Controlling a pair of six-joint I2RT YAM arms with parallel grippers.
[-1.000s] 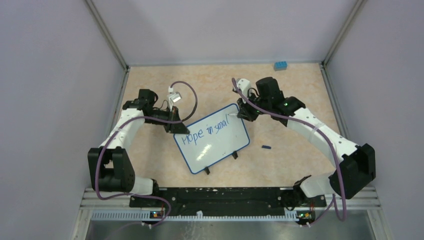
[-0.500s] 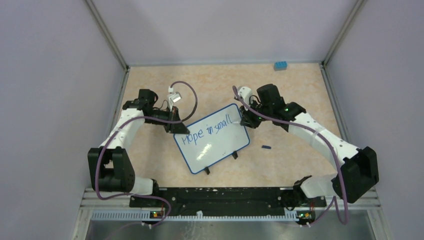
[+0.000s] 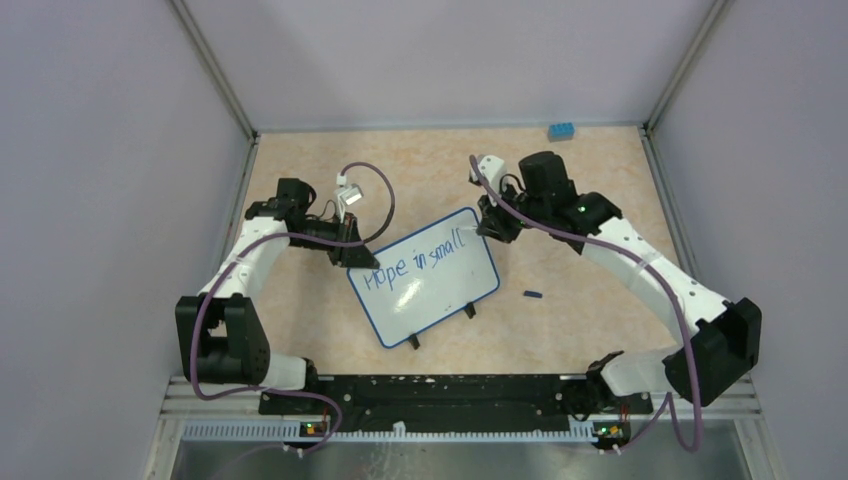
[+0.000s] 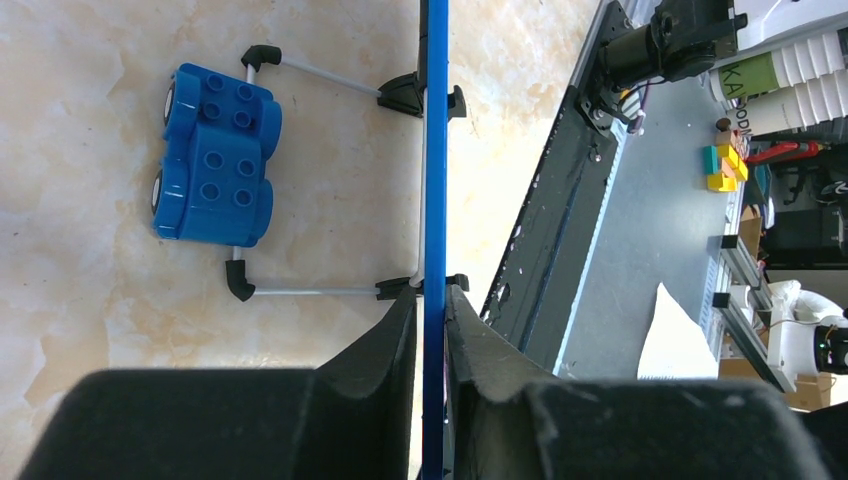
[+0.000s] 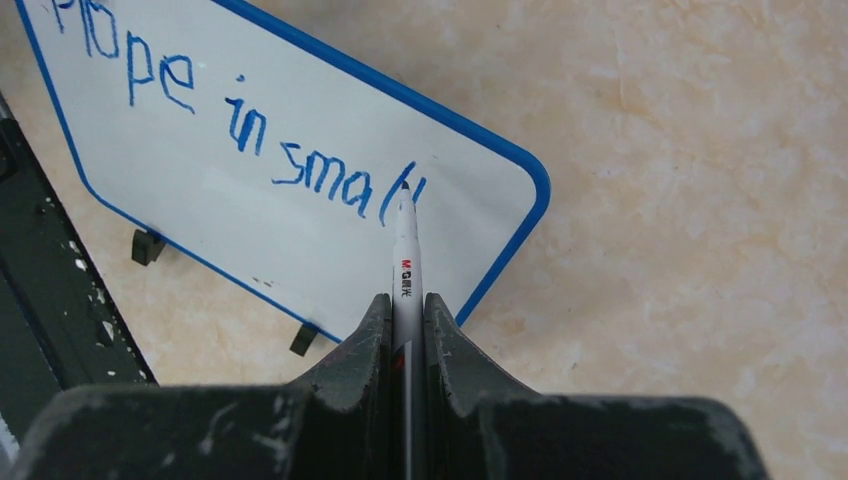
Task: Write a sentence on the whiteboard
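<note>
Beige marbled tabletop (image 3: 600, 190) fills my overhead view. The whiteboard (image 3: 430, 290) sits near its middle between the two arms, turned so that its right end points toward the far side. I have the left gripper (image 4: 432, 300) at the board's far left corner, its fingers pressed onto the blue rim from both sides. My right gripper (image 5: 407, 305) hangs over the board's far right corner, fingers squeezed together on a white marker (image 5: 404, 245). The sentence (image 5: 250, 135) reads "Hope in small" in blue along the far part of the board, and the marker's tip hovers just off the last letter of "small". A blue brick (image 3: 561, 130) lies at the far right edge of the table, well apart from the board. A small dark piece (image 3: 533, 294) lies on the table just right of the board.
</note>
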